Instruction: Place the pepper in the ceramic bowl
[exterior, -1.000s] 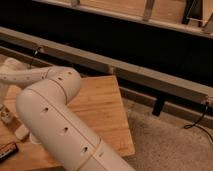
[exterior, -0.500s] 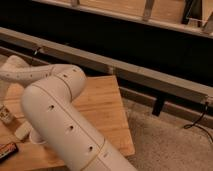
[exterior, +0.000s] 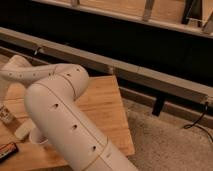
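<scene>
My white arm [exterior: 60, 120] fills the lower left of the camera view and bends over the wooden table [exterior: 102, 105]. Its forearm [exterior: 25, 75] runs out past the left edge, so my gripper is out of view there. The orange pepper and the dark purple-maroon ceramic bowl do not show; they are either behind the arm or outside the view.
A small pale container [exterior: 5, 114], a white cup-like thing [exterior: 37, 136] partly behind the arm and a dark flat packet [exterior: 7, 148] lie at the table's left. A grey rail [exterior: 150, 75] runs behind the table. Speckled floor [exterior: 165, 145] and a black cable [exterior: 196, 124] are at right.
The arm's elbow has shifted slightly to the right and the big link covers a little more of the table. The things on the table have not moved.
</scene>
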`<state>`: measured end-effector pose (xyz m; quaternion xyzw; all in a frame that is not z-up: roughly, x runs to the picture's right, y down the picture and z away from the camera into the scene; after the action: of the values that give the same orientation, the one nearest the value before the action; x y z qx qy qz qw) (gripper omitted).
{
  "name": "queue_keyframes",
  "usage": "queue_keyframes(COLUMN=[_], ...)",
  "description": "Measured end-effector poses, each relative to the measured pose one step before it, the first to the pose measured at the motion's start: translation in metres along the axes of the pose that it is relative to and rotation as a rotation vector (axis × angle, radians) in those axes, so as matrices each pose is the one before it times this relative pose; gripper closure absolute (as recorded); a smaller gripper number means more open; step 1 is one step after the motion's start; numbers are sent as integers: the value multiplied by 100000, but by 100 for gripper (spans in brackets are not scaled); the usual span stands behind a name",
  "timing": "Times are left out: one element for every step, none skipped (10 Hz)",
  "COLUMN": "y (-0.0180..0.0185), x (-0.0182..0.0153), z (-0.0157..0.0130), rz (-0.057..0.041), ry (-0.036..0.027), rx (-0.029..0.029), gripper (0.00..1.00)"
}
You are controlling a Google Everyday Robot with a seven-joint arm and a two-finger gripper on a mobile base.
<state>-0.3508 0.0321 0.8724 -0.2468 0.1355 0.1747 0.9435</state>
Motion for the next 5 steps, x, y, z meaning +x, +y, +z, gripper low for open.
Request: queue_keyframes(y=[-545,-645,-1141,-1721,-2493], x=[-23,-18,115,215,504], z=[-1292,-1327,-1567,-1385,-1160], rz=[5482,4882,6199,7009,9044], ry=[-4799,-4242,-4413,-3533,-2391], rx=[-3764,-3169,-2694,-514,1544], gripper=[20,20,20,20,20])
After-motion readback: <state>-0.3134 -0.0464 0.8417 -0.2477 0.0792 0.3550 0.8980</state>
